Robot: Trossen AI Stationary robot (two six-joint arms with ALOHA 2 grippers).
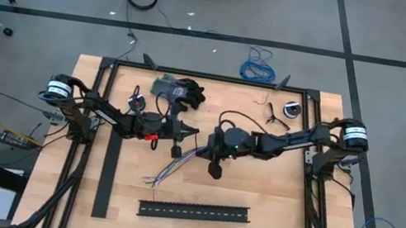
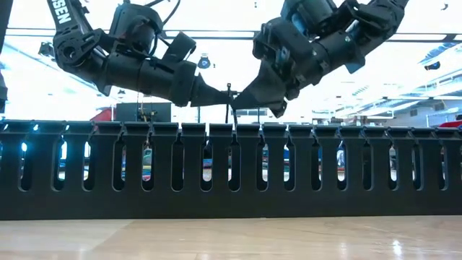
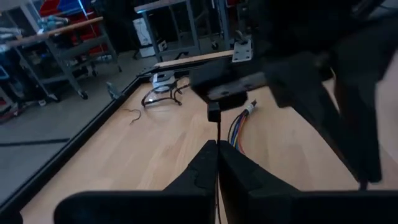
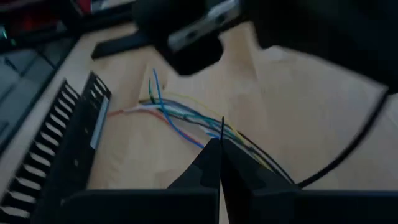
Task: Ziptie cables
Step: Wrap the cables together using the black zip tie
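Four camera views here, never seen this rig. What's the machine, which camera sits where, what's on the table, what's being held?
Two dark robot arms work over a wooden table. The high view looks straight down; the low view sits at table height behind the black slotted channel; each wrist view looks past that arm's own fingers.

On the table lie the cables, a loose bundle of coloured wires, splayed at one end, the channel, and a flat black strip.

The left gripper and right gripper meet above the wires, each shut on a thin black zip tie held upright between them. It isn't around the wires yet.
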